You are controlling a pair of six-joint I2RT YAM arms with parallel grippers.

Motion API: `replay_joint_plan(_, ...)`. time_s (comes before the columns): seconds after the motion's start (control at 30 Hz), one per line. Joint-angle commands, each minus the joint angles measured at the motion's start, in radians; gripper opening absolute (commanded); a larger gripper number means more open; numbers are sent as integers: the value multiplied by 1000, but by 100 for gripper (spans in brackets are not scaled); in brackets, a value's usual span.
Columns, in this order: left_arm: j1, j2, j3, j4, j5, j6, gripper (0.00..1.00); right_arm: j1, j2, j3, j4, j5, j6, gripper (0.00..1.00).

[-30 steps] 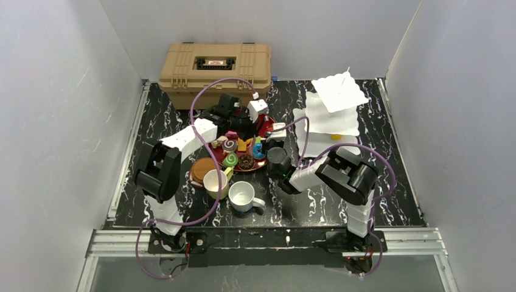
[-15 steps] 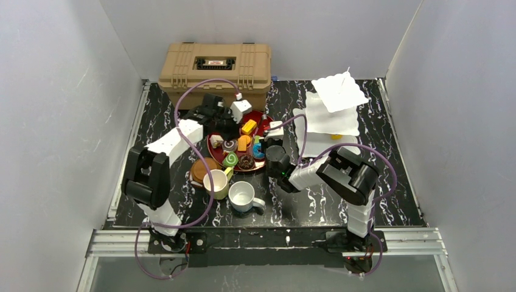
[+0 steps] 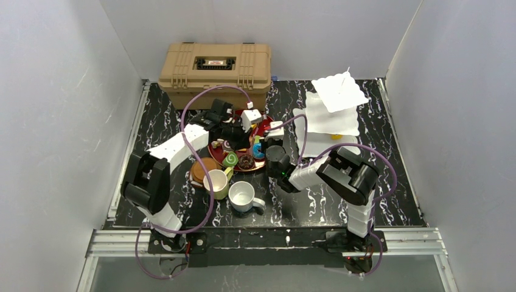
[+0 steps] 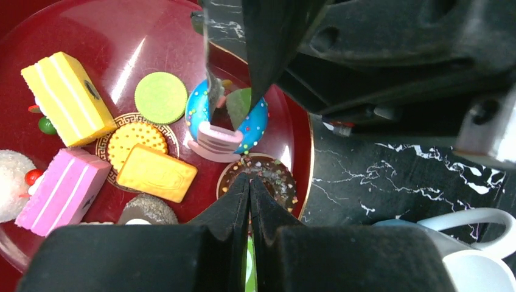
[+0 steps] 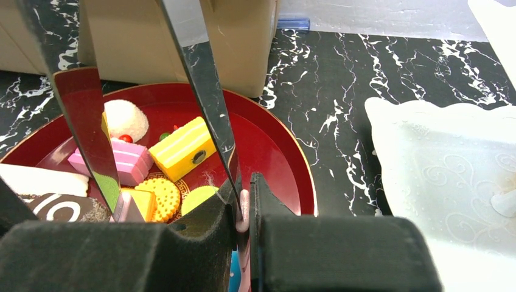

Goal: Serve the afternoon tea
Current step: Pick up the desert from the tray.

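Black marble table (image 3: pixel 389 182) holds the red tray (image 4: pixel 152 36) of toy pastries (image 4: pixel 67 97). Right gripper (image 5: pixel 244 194) clamps the metal tongs (image 5: pixel 204 91), whose tips stand slightly apart at the blue donut (image 4: pixel 258 121); whether they grip it I cannot tell. Next, I think, they must squeeze and lift it toward the white stand (image 3: pixel 331 118).

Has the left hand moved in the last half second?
Yes. The left hand swung right and nearer the bases, away from the tan ribbed toolbox, over the round red plate.

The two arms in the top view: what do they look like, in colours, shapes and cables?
The left arm and the right arm have white links between bulky black joints. A purple cable loops along each. The left gripper and right gripper have black, matte, wedge-shaped fingers.
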Motion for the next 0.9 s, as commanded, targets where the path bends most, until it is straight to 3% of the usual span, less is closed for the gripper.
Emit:
replay_joint_plan(0.0,1,40,18,36,-2,-41,0,-3,-15,-15,-32,26,31,7)
replay_joint_plan(0.4,-20,105,50,139,55,-107,1,-3,-19,-33,-46,27,91,7)
replay_joint_plan(0.63,-20,90,27,150,59,-127,33,-3,-16,-29,-49,28,86,7)
replay_joint_plan(0.87,-23,42,-12,157,52,-139,35,-3,-10,-30,-52,26,89,6)
